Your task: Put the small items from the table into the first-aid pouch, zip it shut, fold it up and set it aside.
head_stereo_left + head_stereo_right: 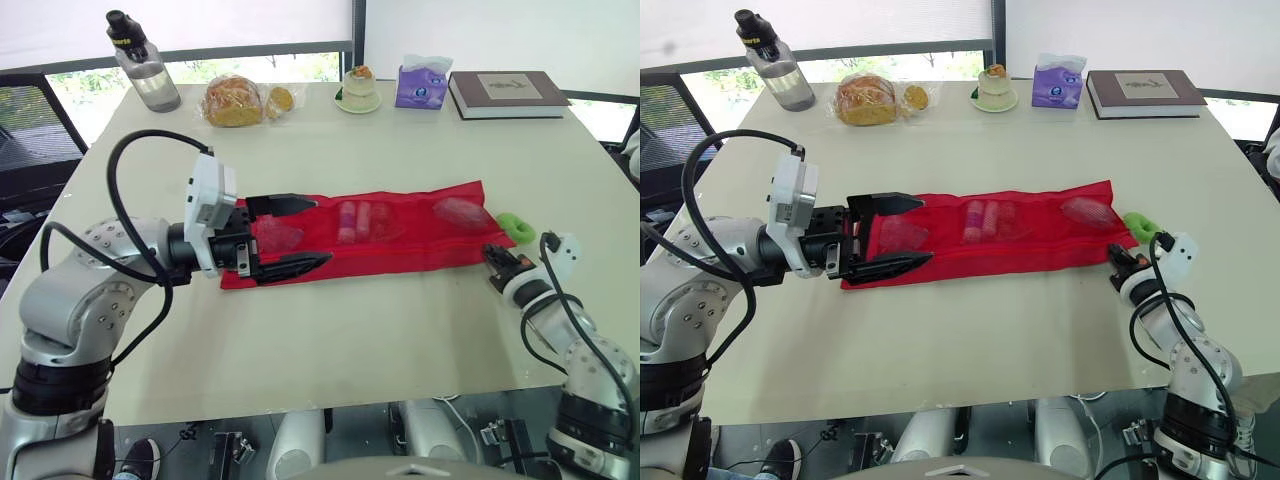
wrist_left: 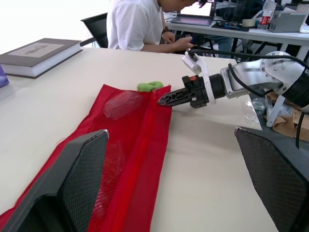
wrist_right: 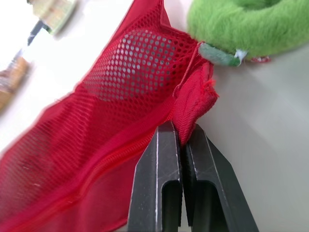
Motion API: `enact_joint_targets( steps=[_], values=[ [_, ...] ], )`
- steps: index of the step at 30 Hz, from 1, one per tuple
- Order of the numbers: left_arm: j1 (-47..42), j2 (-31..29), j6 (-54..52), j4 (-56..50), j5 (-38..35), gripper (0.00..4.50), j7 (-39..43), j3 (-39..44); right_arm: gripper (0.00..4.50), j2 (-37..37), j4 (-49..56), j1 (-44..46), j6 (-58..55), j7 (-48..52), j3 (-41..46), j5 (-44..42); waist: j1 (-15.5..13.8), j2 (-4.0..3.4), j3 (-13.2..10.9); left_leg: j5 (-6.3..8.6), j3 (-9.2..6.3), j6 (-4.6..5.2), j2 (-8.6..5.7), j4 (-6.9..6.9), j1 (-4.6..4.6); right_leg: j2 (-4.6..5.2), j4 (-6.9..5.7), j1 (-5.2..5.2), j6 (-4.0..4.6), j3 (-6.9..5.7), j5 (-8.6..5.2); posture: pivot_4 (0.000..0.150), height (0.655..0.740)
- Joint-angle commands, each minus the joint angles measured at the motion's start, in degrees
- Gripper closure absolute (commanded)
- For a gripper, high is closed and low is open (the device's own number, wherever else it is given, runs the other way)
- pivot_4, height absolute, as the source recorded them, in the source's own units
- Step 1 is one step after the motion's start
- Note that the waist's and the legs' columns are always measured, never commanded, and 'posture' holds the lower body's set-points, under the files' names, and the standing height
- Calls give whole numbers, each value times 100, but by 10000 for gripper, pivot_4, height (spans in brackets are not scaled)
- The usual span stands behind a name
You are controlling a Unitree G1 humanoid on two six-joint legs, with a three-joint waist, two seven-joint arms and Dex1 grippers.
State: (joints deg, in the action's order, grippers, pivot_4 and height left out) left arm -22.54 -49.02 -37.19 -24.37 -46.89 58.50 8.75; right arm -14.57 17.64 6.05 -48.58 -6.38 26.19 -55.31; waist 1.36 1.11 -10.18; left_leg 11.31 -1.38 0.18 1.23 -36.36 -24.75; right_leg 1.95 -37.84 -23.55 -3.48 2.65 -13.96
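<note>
L gripper (image 1: pixel 322 230) – jaws apart at pouch (image 1: pixel 420 247) L end | R gripper (image 1: pixel 493 253) at R end

Red mesh pouch (image 1: pixel 400 235), unfolded flat

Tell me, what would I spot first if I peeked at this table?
The long red pouch lying flat across the middle of the table grabs the eye first, with small things showing through its mesh pockets. The left tool is spread open at the pouch's left end, while the right tool pinches its right corner beside a fuzzy green ring.
</note>
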Motion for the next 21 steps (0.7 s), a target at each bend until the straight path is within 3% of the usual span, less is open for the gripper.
enact_joint_targets(
  steps=[1,7,11,15,21],
  values=[
    [-187,-49,196,125,110,0,192,27,44424,-775,766,-281,227,661,346,105,11,-5,-3,0,3,0,1,0,0,-1,-1,-1,-2,3,-1,1500,7400],
    [-328,-178,325,433,339,0,471,4,44424,-2185,1676,-820,402,2060,227,320,41,-26,-14,0,3,0,8,0,5,-11,-2,-1,-12,4,-9,1500,7400],
    [-445,-203,344,535,415,0,581,-14,44424,-3058,2281,-805,453,3068,-467,565,78,-24,-15,0,1,0,11,0,2,-15,-2,-2,-15,4,-7,1500,7400],
    [-480,-190,332,549,462,0,642,-43,44424,-3283,2330,393,352,3434,-1910,935,108,-20,-15,0,4,0,12,-2,5,-16,-1,-2,-17,5,-8,1500,7400],
    [-419,-183,261,438,433,0,583,11,44424,-3054,1601,1890,537,4066,-4122,2419,77,-12,-19,0,-4,0,9,-3,-3,-13,1,-3,-9,-2,-3,1500,7400]
  ],
)
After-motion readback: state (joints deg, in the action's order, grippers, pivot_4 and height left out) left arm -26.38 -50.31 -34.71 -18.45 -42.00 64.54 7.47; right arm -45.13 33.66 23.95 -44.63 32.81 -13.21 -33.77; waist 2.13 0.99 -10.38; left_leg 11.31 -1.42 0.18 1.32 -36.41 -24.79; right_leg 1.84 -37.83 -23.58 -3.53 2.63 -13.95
